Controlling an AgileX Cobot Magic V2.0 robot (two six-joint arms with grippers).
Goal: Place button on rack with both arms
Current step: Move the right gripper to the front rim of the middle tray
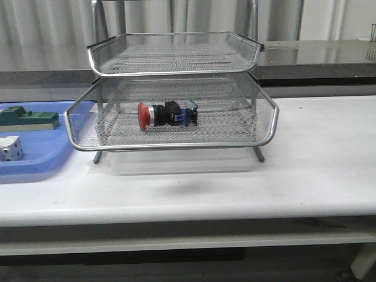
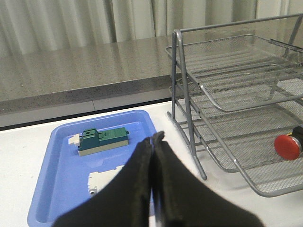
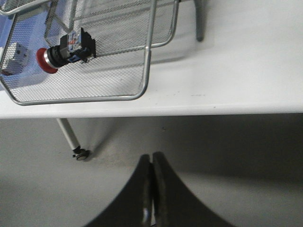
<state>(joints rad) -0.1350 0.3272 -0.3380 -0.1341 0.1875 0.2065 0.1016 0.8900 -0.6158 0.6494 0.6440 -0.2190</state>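
Red-headed, the button (image 1: 167,114) lies on its side on the mesh of the rack's (image 1: 176,145) lower tier, at centre frame in the front view, its head pointing to the left of the frame. Neither arm shows in that view.

Both grippers are pressed closed with nothing between the fingers. The left gripper (image 2: 152,142) hangs over the blue tray (image 2: 49,189) at lower centre of its view, near the rack's leg. The right gripper (image 3: 151,163) sits at the bottom of its view, out past the table (image 3: 246,75) edge.

Placement looks done, so little remains to go wrong. The likeliest trouble is a knock: the left arm swinging into the rack's frame could shake the tier, and the button's round head and collar might let it roll toward the low front rim.
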